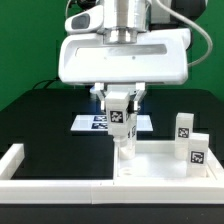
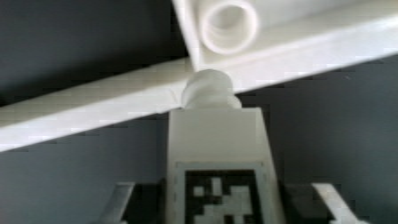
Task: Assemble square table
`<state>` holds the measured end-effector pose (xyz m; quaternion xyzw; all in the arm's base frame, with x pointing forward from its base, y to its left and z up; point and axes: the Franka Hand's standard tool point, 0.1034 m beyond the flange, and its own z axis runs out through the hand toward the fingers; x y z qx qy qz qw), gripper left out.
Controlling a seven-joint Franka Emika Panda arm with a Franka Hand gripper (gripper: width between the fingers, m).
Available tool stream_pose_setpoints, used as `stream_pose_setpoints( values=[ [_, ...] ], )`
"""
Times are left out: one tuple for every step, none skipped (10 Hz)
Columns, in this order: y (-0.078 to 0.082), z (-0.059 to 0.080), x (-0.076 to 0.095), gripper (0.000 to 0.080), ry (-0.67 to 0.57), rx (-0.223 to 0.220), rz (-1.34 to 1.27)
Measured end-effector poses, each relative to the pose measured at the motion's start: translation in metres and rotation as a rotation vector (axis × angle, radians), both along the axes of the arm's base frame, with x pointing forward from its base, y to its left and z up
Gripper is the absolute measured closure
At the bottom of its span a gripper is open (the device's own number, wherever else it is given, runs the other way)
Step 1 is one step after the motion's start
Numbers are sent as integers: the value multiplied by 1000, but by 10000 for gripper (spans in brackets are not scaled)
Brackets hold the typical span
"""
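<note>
While the black table (image 1: pixel 40 120) takes up most of the scene, the long white low wall (image 1: pixel 20 160) frames its near side and bounds the working room there. Behind the arm lies the marker board (image 1: pixel 90 122), flat and well apart from the action. Within the wall sits the square tabletop (image 1: pixel 150 165), its raised rim toward the camera; in the wrist view a corner socket (image 2: pixel 228 22) shows as a round opening. Two legs (image 1: pixel 184 128) (image 1: pixel 196 148) stand upright on the tabletop at the exterior view's right, and whether they are screwed in or merely set there cannot be told. The fourth leg stands on the tabletop just behind the held leg, partly hidden by it.

The gripper (image 1: pixel 121 105) is closed narrowly on a third leg (image 1: pixel 122 125), held upright with its tag facing outward. In the wrist view that leg (image 2: pixel 217 150) has its rounded tip at the tabletop's rim, near the socket but not yet in it.

As a judgement, the task is near its end: this leg is unseated, and the other three stand on the tabletop. Room is open toward the exterior view's left; the rim edge just beside the tip, and the standing legs to the right, are the things to avoid.
</note>
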<state>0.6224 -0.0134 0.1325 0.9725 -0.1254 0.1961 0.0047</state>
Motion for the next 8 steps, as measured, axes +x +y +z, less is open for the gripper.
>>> stream_pose_setpoints(
  values=[
    [0,-1,0,511,1,1,-2],
    [0,-1,0,511,1,1,-1],
    [0,-1,0,511,1,1,-1],
    [1,-2,-1,511,2,0,0],
    [5,-6,-1,511,-49,-18,-5],
    [18,-17,-3,511,-61,-18,-13],
    [25,-23,2,511,-72,-21,-13],
    [26,-28,5,511,-85,-32,-10]
  ],
)
